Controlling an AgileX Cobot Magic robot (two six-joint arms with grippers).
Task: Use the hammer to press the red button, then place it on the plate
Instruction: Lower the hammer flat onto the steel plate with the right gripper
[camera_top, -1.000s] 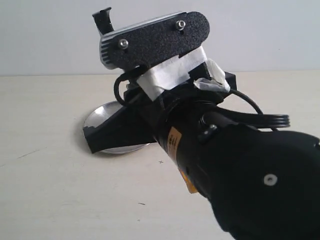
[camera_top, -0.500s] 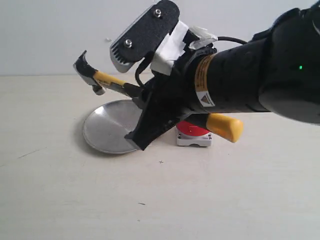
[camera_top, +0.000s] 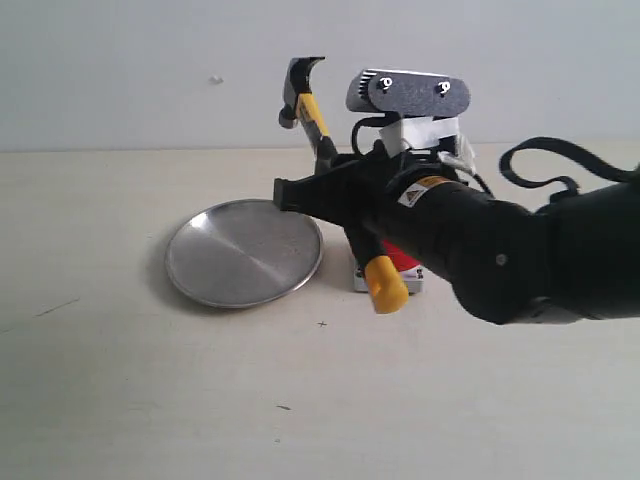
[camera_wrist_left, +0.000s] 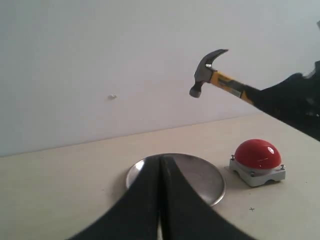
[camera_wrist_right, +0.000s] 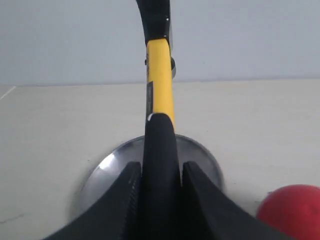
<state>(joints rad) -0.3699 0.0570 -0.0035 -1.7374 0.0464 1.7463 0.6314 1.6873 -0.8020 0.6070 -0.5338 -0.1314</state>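
My right gripper (camera_top: 298, 192) is shut on the hammer (camera_top: 318, 122), clamping its black handle (camera_wrist_right: 160, 150) between both fingers. The hammer stands steeply, its dark head (camera_top: 300, 82) up high and its yellow rounded end (camera_top: 385, 286) low. The head (camera_wrist_left: 205, 72) hangs in the air above the table. The red button (camera_wrist_left: 257, 154) sits on its grey base to the right of the plate (camera_top: 243, 252); in the exterior view my right arm hides most of the red button (camera_top: 408, 266). My left gripper (camera_wrist_left: 161, 160) is shut and empty, aimed at the plate (camera_wrist_left: 200, 176).
The right arm (camera_top: 520, 255) fills the right side of the exterior view, with a cable loop (camera_top: 545, 160) beside it. A pale wall (camera_top: 120, 70) runs behind the beige table (camera_top: 200, 400). The left arm does not show in the exterior view.
The right arm has swung back to the right, away from the camera. The hammer has turned from pointing left to standing head up. The plate now shows in full.
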